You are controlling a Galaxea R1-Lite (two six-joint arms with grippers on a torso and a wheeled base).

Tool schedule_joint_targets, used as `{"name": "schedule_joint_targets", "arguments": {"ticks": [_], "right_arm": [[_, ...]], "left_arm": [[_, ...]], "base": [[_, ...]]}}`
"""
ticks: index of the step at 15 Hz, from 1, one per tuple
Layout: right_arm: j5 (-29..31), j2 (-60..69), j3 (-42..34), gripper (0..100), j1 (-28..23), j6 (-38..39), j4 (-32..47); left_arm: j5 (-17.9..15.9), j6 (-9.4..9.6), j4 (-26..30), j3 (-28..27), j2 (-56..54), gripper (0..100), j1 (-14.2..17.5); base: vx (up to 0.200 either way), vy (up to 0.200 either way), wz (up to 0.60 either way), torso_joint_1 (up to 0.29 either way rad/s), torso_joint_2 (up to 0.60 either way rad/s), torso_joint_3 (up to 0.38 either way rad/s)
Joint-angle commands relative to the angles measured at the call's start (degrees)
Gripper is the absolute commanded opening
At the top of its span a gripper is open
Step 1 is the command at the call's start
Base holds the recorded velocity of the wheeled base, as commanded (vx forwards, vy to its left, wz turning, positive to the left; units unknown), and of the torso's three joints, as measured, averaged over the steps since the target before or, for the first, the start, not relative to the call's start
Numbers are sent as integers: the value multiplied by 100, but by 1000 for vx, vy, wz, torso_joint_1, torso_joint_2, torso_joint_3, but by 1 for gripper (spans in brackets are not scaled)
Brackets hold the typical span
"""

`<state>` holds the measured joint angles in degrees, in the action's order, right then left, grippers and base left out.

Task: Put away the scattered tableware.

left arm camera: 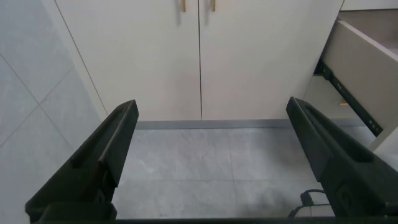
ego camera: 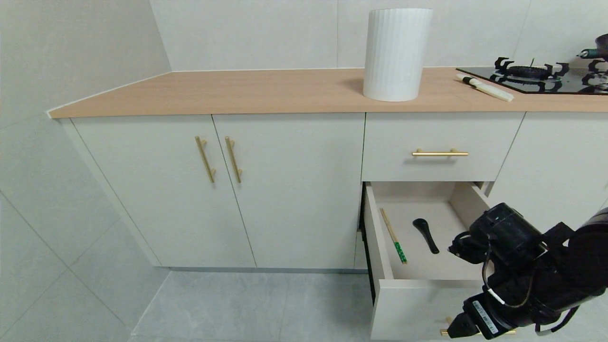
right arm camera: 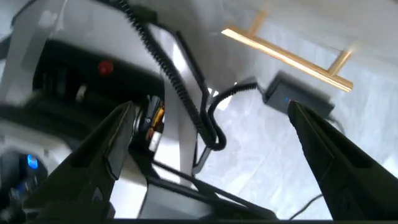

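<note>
The right gripper (right arm camera: 211, 112) hangs low, just in front of the open drawer's face. Its fingers are spread wide with nothing between them, and the drawer's brass handle (right arm camera: 289, 57) lies just beyond them. The black right arm (ego camera: 522, 266) fills the lower right of the head view.

The left gripper (left arm camera: 211, 107) is also wide open and empty. It sits above the grey tiled floor (left arm camera: 205, 168) and faces the base of the double cabinet doors (left arm camera: 199, 56).

The lower drawer (ego camera: 377, 232) is pulled out. A pair of chopsticks (ego camera: 393, 236) lies inside along its left wall, and a black spoon (ego camera: 426, 235) lies beside them, apart from them.

The drawer above (ego camera: 440, 153) is shut. The two pale cabinet doors to its left carry upright brass handles (ego camera: 205, 159).

On the wood-toned countertop (ego camera: 213, 90) stands a tall white ribbed container (ego camera: 396, 54). Further right, a pale utensil (ego camera: 484, 88) lies just beside the black gas hob (ego camera: 536, 76). Large pale tiles cover the walls (ego camera: 247, 33) behind and to the left.
</note>
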<state>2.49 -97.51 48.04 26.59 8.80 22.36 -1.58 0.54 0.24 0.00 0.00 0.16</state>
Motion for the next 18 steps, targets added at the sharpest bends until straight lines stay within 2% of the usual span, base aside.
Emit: {"name": "schedule_joint_targets", "arguments": {"ticks": [1,6,9,13,18], "right_arm": [[287,-479,162,100,-215,43,5],[595,-664,408,100,-444,438,-118],[1026,-910,372,100,-585,632,-786],[1114,-1015,337,100,-664,737,-1287],[1351,-1464,337,100,-919,746,-2359]], "left_arm": [[0,-1,2,0,0,100,2],[0,-1,2,0,0,100,2],[0,-1,2,0,0,100,2],[0,-1,2,0,0,100,2],[0,-1,2,0,0,100,2]], "base": [[0,0,0,0,0,0],[0,0,0,0,0,0],[0,0,0,0,0,0],[0,0,0,0,0,0],[0,0,0,0,0,0]]}}
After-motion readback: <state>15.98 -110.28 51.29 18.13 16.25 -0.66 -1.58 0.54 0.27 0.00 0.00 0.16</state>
